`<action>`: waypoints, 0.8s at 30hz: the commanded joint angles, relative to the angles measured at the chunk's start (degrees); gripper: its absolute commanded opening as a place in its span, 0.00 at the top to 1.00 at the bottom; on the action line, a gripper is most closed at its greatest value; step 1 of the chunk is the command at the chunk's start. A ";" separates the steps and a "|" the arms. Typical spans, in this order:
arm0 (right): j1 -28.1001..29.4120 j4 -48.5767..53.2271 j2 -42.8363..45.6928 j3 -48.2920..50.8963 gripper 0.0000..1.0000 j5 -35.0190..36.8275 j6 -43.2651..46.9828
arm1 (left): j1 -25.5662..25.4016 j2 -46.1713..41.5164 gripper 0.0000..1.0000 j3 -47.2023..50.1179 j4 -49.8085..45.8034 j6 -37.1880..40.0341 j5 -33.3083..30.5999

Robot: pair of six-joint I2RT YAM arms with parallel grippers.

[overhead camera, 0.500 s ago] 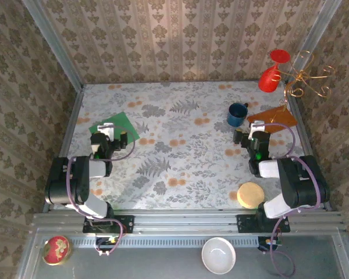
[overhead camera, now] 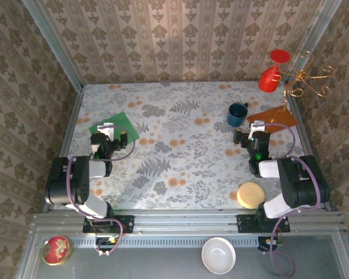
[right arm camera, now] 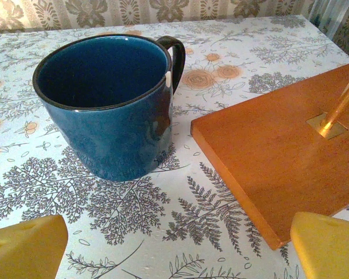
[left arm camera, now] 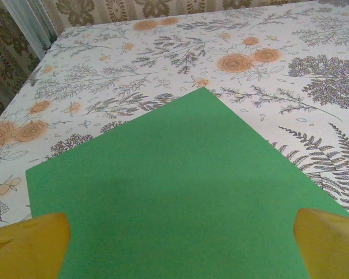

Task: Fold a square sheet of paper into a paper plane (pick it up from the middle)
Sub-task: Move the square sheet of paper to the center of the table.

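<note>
The square sheet of paper is bright green and lies flat and unfolded on the flowered tablecloth at the left. In the left wrist view the sheet spreads under my left gripper, one corner pointing away. My left gripper hovers over the sheet's near edge, open, its yellow fingertips wide apart with nothing between them. My right gripper rests at the right, open and empty, facing the blue mug and the orange-brown board.
The blue mug stands beside the orange-brown board, which carries a gold wire stand with a red cup. A round tan disc lies near the right arm's base. A white bowl and a red tin sit below the rail.
</note>
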State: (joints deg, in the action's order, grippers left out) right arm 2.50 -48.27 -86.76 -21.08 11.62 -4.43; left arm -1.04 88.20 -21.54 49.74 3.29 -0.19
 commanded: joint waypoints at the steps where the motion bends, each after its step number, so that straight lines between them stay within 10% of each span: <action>1: -0.04 -1.65 -0.87 -1.77 0.00 1.30 0.73 | 0.42 0.57 0.00 -1.51 1.15 0.31 0.98; 16: -0.04 -5.45 3.16 2.05 0.00 2.48 0.51 | -0.31 -2.99 0.00 1.02 2.94 -0.65 -4.03; 24: 0.82 13.13 19.72 -0.28 0.00 6.81 -2.80 | -0.59 -21.82 0.00 -4.27 -24.40 -9.25 -7.42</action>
State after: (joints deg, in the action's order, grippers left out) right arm 2.83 -42.63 -70.98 -19.18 15.07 -5.13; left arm -1.21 70.65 -22.79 36.82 -0.47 -6.26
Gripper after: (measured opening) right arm 0.999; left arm 0.999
